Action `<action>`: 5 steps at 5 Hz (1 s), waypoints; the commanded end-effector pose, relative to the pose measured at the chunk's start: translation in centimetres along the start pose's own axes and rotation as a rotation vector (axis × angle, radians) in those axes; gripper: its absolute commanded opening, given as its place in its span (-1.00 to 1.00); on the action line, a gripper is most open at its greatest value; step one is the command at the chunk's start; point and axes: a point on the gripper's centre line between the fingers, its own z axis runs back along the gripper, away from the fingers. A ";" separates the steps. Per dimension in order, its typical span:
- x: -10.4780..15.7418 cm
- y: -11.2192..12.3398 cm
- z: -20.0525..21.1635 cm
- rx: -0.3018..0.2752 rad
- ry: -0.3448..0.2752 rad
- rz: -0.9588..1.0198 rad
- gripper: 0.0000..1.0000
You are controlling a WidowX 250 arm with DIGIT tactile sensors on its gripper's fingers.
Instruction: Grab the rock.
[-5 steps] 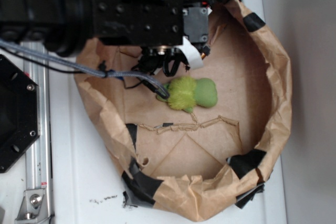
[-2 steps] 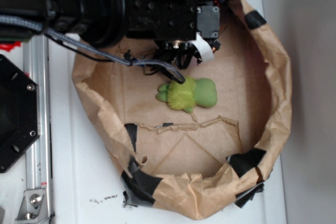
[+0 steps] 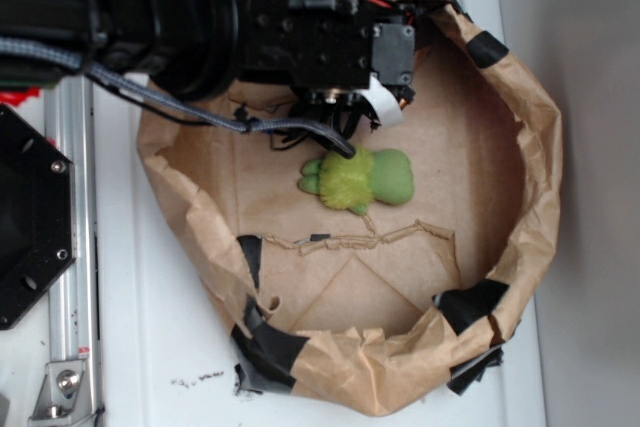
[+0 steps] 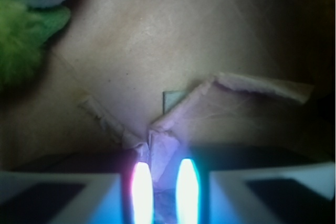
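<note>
The rock (image 4: 164, 203) shows only in the wrist view, as a dim mottled lump in the narrow gap between the two glowing fingers (image 4: 142, 187). My gripper (image 4: 164, 163) is shut on it, just above a torn fold of brown paper. In the exterior view the gripper (image 3: 345, 119) hangs under the black arm at the back of the paper bin, and the rock is hidden there. The green fuzzy plush toy (image 3: 360, 179) lies just in front of the gripper, and its edge shows at the wrist view's top left (image 4: 26, 19).
A crumpled brown paper wall (image 3: 535, 177) patched with black tape (image 3: 470, 307) rings the floor. A torn paper ridge (image 3: 370, 239) crosses the floor in front of the toy. The black arm base (image 3: 30, 217) and a metal rail (image 3: 70, 297) stand outside on the left.
The arm has moved right and toward the back of the bin and looks slightly smaller, as it has come down. The plush toy's left end, covered a second ago, now shows. The toy has not moved.
</note>
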 end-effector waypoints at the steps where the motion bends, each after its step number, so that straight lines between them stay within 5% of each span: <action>1: -0.3 -0.3 0.2 0.009 0.002 0.045 -1.00; 4: -1.0 0.0 9.4 -0.006 -0.228 0.189 -1.00; 5: -1.4 0.0 8.3 0.015 -0.187 0.172 -1.00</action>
